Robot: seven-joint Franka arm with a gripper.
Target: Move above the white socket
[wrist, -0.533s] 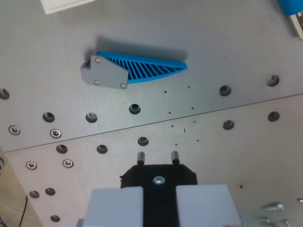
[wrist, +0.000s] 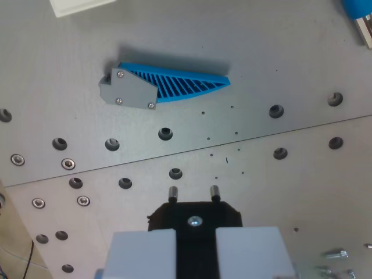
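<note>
— Two pale fingers [wrist: 145,250] of the pincer [wrist: 196,247] are gripping a black plug [wrist: 195,218].
— And the white socket [wrist: 75,6]?
— Lying on the worktop [wrist: 290,192], at the wrist view's top left.

Even, diffuse light; soft shadows; slight overall blur; no strong glare.
</note>
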